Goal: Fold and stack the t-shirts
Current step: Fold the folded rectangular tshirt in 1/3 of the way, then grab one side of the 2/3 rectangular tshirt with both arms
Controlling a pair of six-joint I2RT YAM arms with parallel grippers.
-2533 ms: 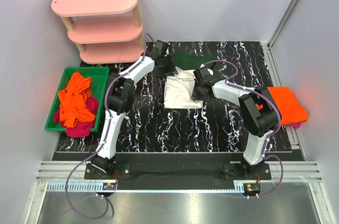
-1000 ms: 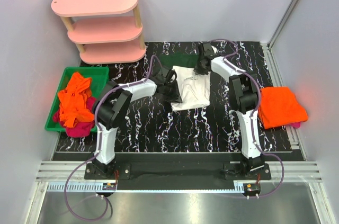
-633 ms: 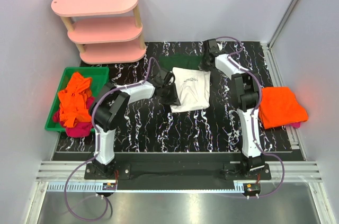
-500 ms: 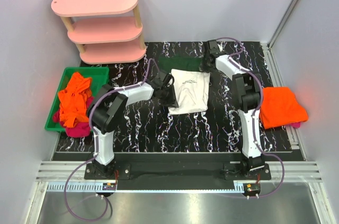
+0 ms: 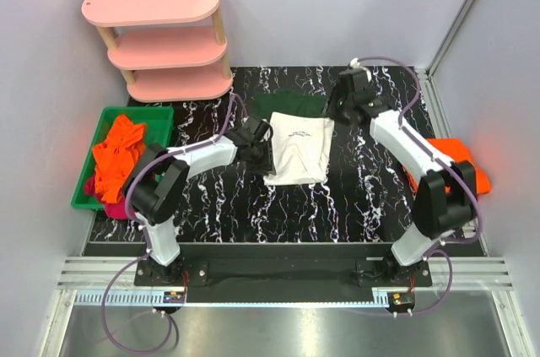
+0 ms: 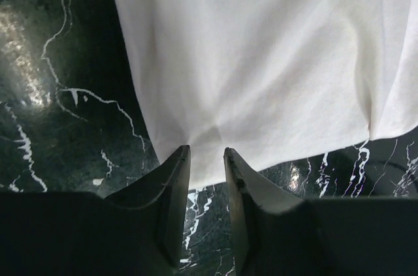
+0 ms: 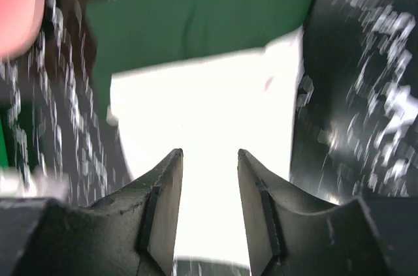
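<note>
T-shirts lie in three places, on and beside the black, white-veined counter (image 5: 253, 205), which fills most of the overhead view. A pink shelf (image 5: 152, 2) with three tiers stands at the counter's far left corner. Just beside the left edge sits a green bin (image 5: 139, 110) holding a crumpled orange heap (image 5: 118, 163), with some magenta cloth (image 5: 99, 208) showing beneath it.

The white shirt (image 5: 299, 150) lies flat on the far middle of the counter, folded into a rough oblong, with a little dark print near its far end. A dark green shirt (image 5: 287, 105) spreads out from the far edge, toward the left. A folded orange shirt (image 5: 467, 159) rests at the counter's right edge, partly hidden by the right arm.

The left tool (image 5: 260, 148) is low at the white shirt's left side. In its wrist view the jaws stand a little apart and the hem reaches just to the fingertips (image 6: 179, 158). Bare counter shows in the gap, and the cloth is not pinched.

The right tool (image 5: 337, 112) hangs above the shirt's far right corner, near the green shirt. Its wrist view is blurred, yet the jaws plainly stand released, with nothing between them and the white cloth below.
</note>
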